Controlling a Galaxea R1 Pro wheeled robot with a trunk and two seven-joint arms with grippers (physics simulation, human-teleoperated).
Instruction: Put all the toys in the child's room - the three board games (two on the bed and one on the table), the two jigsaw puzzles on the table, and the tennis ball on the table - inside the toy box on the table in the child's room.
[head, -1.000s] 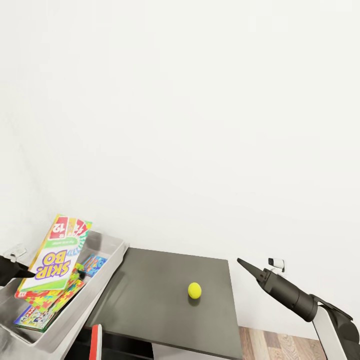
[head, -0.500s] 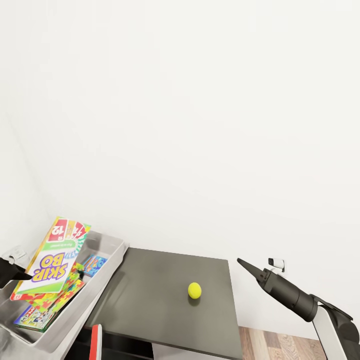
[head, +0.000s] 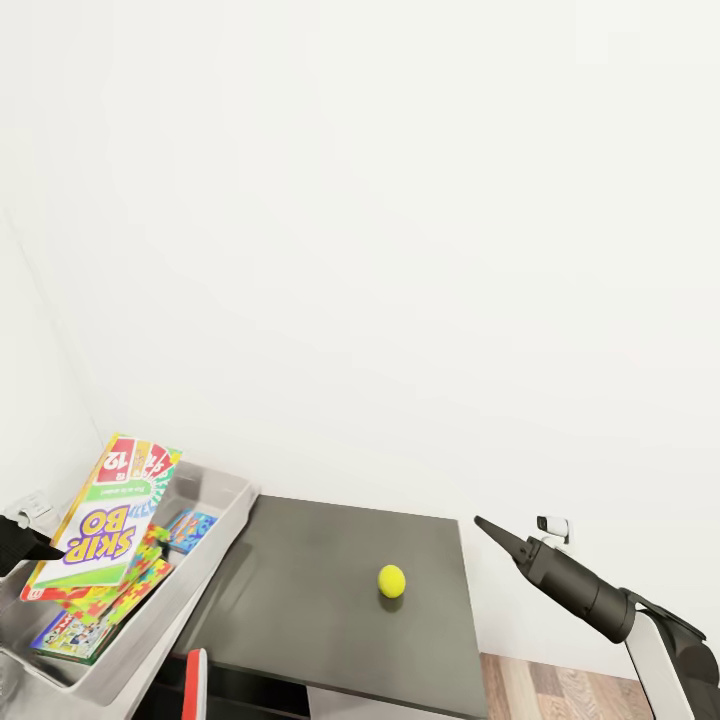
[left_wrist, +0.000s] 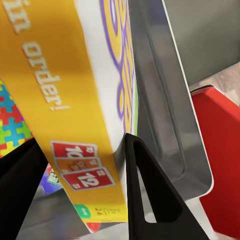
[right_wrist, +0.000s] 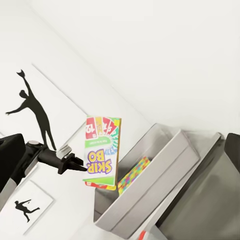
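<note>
A Skip-Bo board game box (head: 105, 520) hangs tilted over the grey toy box (head: 215, 520), with my left gripper (head: 40, 548) shut on its left edge. In the left wrist view the black fingers (left_wrist: 150, 195) stand on either side of the game box (left_wrist: 60, 90), above the bin's wall (left_wrist: 170, 125). Under it in the bin lie a colourful jigsaw puzzle (head: 110, 595) and a small blue box (head: 188, 527). The yellow tennis ball (head: 391, 580) rests on the dark table (head: 320, 600). My right gripper (head: 490, 530) hovers open beyond the table's right edge.
A red object (head: 193, 680) stands below the table's front edge beside the bin. A white camera sits on my right arm, with wood floor (head: 560, 690) beneath. The right wrist view has black silhouette pictures (right_wrist: 32, 107) on the wall behind the bin.
The left gripper and the Skip-Bo box have shifted slightly left and down over the bin. The head view has turned a little. The right arm and the ball are unmoved.
</note>
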